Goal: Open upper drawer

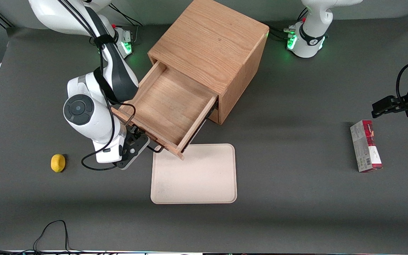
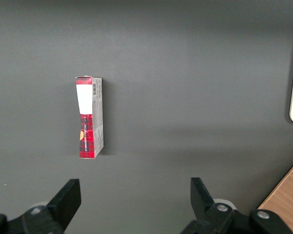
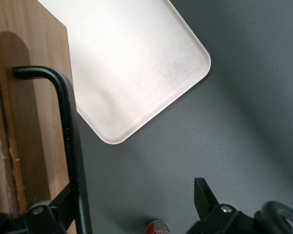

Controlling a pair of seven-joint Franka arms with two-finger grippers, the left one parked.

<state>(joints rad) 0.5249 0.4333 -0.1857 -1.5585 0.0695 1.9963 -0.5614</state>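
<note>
The upper drawer [image 1: 170, 106] stands pulled far out of the oak cabinet [image 1: 211, 46], and its bare wooden floor shows. My right gripper [image 1: 137, 139] is at the drawer's front panel [image 3: 31, 122], on the side nearer the front camera. Its fingers are open and wide apart [image 3: 134, 200]. The black bar handle [image 3: 71, 136] runs between them, close against one finger [image 3: 63, 202], and the other finger [image 3: 203, 195] stands well off it over the grey table. The lower drawer is hidden under the upper one.
A cream tray [image 1: 194, 173] lies on the table just in front of the open drawer, also in the right wrist view [image 3: 132, 63]. A yellow lemon [image 1: 58, 163] sits beside my arm. A red and white box [image 1: 366, 145] lies toward the parked arm's end.
</note>
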